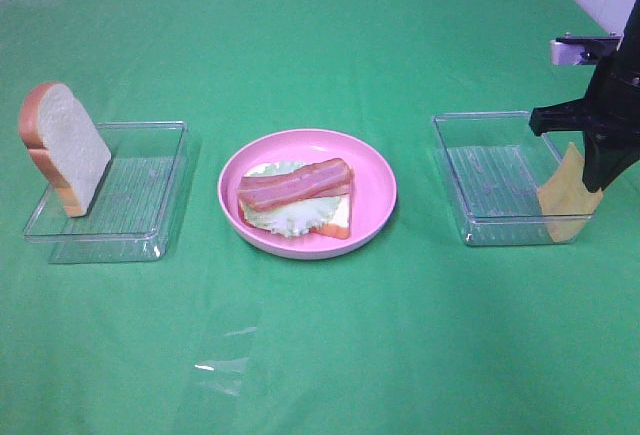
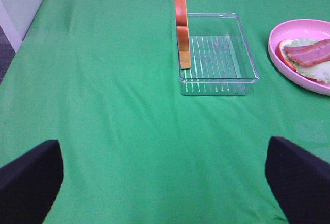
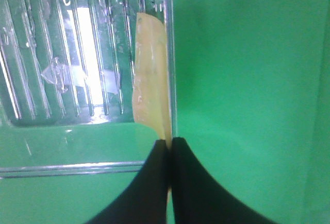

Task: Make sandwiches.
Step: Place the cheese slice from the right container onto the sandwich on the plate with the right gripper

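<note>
Right pincer (image 1: 590, 185): jaws pressed together on the upper edge of the cheese slice (image 1: 566, 201), at the right edge of the frame in the high view. The wrist view confirms the fingertips (image 3: 161, 154) meeting on the thin yellow slice (image 3: 149, 80).

Cheese slice: on edge, hanging from the pincer along the inside of the right wall of the right tray (image 1: 490, 230).

Left pincer (image 2: 162, 144): jaws wide apart, nothing between them, over bare green cloth (image 2: 113, 105). It does not show in the high view.

Sandwich in progress: at frame centre on the pink plate (image 1: 378, 170).
- Base: one bread slice (image 1: 338, 223).
- Middle: lettuce (image 1: 290, 219).
- Top: bacon strips (image 1: 295, 183).

Remaining bread slices (image 1: 66, 147): at the left of the frame, standing on edge against the left wall of the left tray (image 1: 110, 245).
</note>
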### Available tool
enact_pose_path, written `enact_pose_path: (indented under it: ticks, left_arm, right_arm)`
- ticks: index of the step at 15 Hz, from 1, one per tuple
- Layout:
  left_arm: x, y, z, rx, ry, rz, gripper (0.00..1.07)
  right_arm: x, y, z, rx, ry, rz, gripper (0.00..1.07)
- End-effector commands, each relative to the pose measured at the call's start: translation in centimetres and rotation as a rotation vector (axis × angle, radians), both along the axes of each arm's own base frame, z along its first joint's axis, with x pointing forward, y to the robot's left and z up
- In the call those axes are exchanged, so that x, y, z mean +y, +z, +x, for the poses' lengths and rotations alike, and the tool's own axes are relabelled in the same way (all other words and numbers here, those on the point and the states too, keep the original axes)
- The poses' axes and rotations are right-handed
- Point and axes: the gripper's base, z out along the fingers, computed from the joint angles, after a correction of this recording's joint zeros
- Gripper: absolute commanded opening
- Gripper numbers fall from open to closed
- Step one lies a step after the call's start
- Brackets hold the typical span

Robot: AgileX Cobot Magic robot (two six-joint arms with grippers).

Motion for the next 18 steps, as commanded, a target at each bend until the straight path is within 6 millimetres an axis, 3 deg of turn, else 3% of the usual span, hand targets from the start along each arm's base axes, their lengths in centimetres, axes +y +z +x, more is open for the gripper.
enact_pose_path:
  ticks: [1,6,7,8,9,10,14,16,18]
  left_arm:
    - [0.0,0.0,-0.2,-0.022,0.001,0.002,0.98]
    - [0.0,0.0,-0.2,-0.022,0.001,0.002,0.98]
    - [0.0,0.0,-0.2,-0.022,0.001,0.002,0.98]
    - [0.0,0.0,-0.2,-0.022,0.001,0.002,0.98]
    - [0.0,0.0,-0.2,-0.022,0.001,0.002,0.98]
    - [0.0,0.0,-0.2,-0.022,0.001,0.002,0.98]
    - [0.0,0.0,-0.2,-0.022,0.001,0.002,0.98]
    - [0.0,0.0,-0.2,-0.022,0.001,0.002,0.98]
    - [0.0,0.0,-0.2,-0.022,0.001,0.002,0.98]
  right_arm:
    - [0.1,1.9,-0.7,-0.024,0.0,0.009,0.0]
    - [1.2,8.0,-2.4,-0.195,-0.014,0.134,0.0]
    - [2.6,10.3,-3.1,-0.285,0.017,0.295,0.0]
    - [2.6,10.3,-3.1,-0.285,0.017,0.295,0.0]
    - [5.0,11.6,-3.0,-0.357,0.084,0.505,0.0]
    - [5.7,11.7,-2.9,-0.369,0.099,0.551,0.0]
    - [13.7,11.2,-2.2,-0.414,0.229,0.91,0.0]
    - [17.2,9.3,-1.8,-0.353,0.245,1.024,0.0]
    - [20.2,6.0,-1.2,-0.263,0.24,1.079,0.0]
